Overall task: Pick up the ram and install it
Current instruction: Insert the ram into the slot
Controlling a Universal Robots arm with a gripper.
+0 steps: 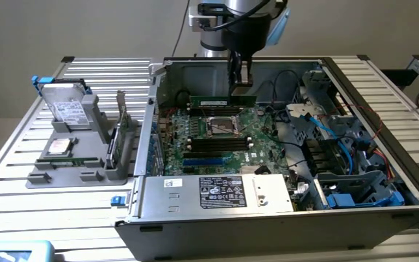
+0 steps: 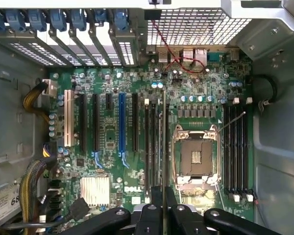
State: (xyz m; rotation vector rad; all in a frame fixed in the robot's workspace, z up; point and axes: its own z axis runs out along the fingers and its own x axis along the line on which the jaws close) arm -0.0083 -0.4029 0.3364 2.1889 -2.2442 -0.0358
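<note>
My gripper (image 1: 240,82) hangs inside the open computer case (image 1: 159,82), shut on the ram (image 1: 222,101). The ram is a long, narrow green stick held level and on edge, just above the far side of the motherboard (image 1: 209,144). In the wrist view the ram (image 2: 163,142) appears edge-on as a thin line running out from between the two black fingers (image 2: 154,208). It lies along the black memory slots (image 2: 151,147) beside the empty CPU socket (image 2: 196,156). I cannot tell whether its lower edge touches a slot.
A grey holder (image 1: 78,177) to the exterior view's left of the case carries a silver hard drive (image 1: 67,106), an upright green card (image 1: 126,128) and a narrow green board (image 1: 70,162). A metal power-supply box (image 1: 217,192) covers the near part of the case. Blue cables and drive bays (image 1: 355,191) crowd its right side.
</note>
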